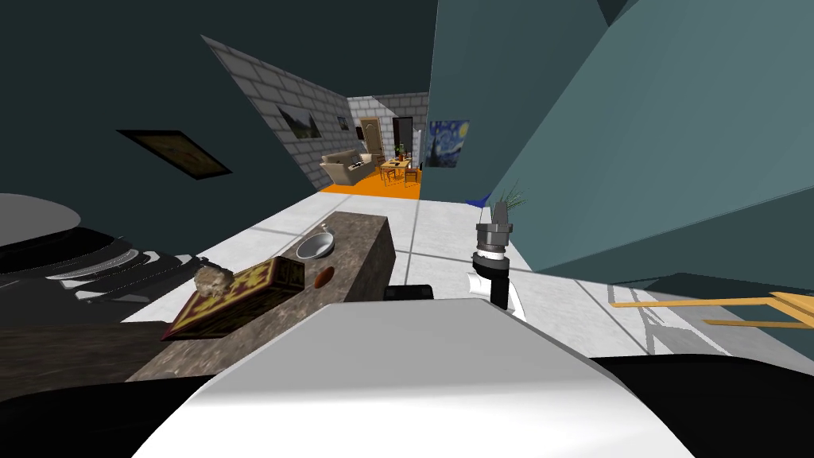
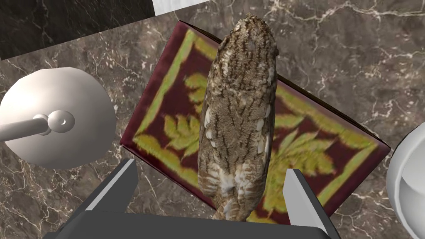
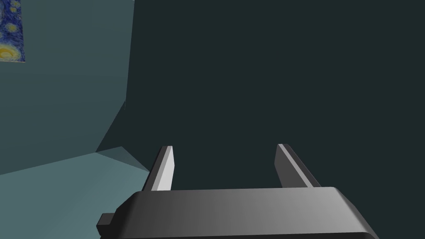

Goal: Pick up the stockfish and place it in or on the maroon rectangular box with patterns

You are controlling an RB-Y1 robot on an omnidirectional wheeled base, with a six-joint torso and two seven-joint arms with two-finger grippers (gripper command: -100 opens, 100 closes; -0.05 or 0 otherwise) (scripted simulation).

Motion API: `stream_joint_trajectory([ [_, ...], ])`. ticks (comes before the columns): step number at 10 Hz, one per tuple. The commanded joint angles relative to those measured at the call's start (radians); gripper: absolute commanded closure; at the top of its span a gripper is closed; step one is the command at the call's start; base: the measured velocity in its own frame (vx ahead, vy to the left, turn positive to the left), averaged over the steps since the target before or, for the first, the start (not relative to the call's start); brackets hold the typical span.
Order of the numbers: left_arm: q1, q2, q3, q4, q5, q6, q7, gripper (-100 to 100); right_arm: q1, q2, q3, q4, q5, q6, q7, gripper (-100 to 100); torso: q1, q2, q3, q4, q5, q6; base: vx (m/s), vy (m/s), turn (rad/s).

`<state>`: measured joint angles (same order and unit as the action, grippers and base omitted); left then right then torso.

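Stockfish on the patterned box, left hand open over it.

The brown, scaly stockfish [image 2: 238,120] lies crosswise on top of the maroon box [image 2: 174,108] with yellow leaf patterns, which sits about mid-bench [image 2: 352,49]. The left hand [image 2: 209,182] hangs above, its fingers spread wide on either side of the fish's near end, clear of it and gripping nothing. A white bowl [image 1: 315,246] stands toward the bench's far end. The right hand [image 3: 226,166], open and empty, is held off the bench's right edge. The placing looks done; only drawing the left hand away seems left.
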<state>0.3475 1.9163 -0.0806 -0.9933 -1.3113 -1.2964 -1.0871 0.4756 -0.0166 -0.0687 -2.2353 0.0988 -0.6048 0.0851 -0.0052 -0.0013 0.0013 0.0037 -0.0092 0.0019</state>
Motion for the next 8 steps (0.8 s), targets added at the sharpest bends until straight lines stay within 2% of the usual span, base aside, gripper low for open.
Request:
stream_joint_trajectory([
  [1, 0.013, 0.027, -0.016, -0.005, 0.045, -0.003, -0.003, -100, 0.000, 0.000, 0.000, 0.000, 0.000, 0.000, 0.000, 0, 0.000, 0.000, 0.000, 0.000, 0.000, 0.000, -0.001, 0.010, 0.019],
  [2, 0.003, 0.050, -0.005, -0.005, 0.055, -0.034, -0.007, -100, 0.000, 0.000, 0.000, 0.000, 0.000, 0.000, 0.000, 0, -0.001, 0.000, 0.000, 0.000, 0.000, 0.000, 0.003, -0.005, 0.012],
  [3, 0.003, 0.050, 0.034, -0.005, 0.037, -0.034, -0.007, -100, 0.000, 0.000, 0.000, 0.000, 0.000, 0.000, 0.000, 0, -0.002, 0.000, 0.000, 0.000, 0.000, 0.000, 0.006, -0.006, 0.020],
  [4, 0.092, 0.050, 0.079, -0.005, 0.055, -0.034, -0.007, -100, 0.000, 0.000, 0.000, 0.000, 0.000, 0.000, 0.000, 0, -0.002, -0.001, 0.000, 0.000, -0.001, 0.001, 0.000, 0.000, 0.000],
  [6, 0.007, 0.050, 0.010, -0.005, 0.055, -0.034, -0.007, -100, 0.000, 0.000, 0.000, 0.000, 0.000, 0.000, 0.000, 0, -0.001, 0.000, 0.000, 0.000, 0.000, 0.000, 0.000, 0.000, 0.000],
  [7, 0.003, 0.050, -0.005, -0.005, 0.055, -0.034, -0.007, -100, 0.000, 0.000, 0.000, 0.000, 0.000, 0.000, 0.000, 0, -0.001, 0.000, 0.000, 0.000, 0.000, 0.000, 0.000, 0.000, 0.000],
  [8, 0.012, 0.050, 0.009, -0.005, 0.055, -0.034, -0.006, -100, 0.000, 0.000, 0.000, 0.000, 0.000, 0.000, 0.000, 0, -0.001, 0.000, 0.000, 0.000, 0.000, 0.000, 0.000, 0.000, 0.000],
])
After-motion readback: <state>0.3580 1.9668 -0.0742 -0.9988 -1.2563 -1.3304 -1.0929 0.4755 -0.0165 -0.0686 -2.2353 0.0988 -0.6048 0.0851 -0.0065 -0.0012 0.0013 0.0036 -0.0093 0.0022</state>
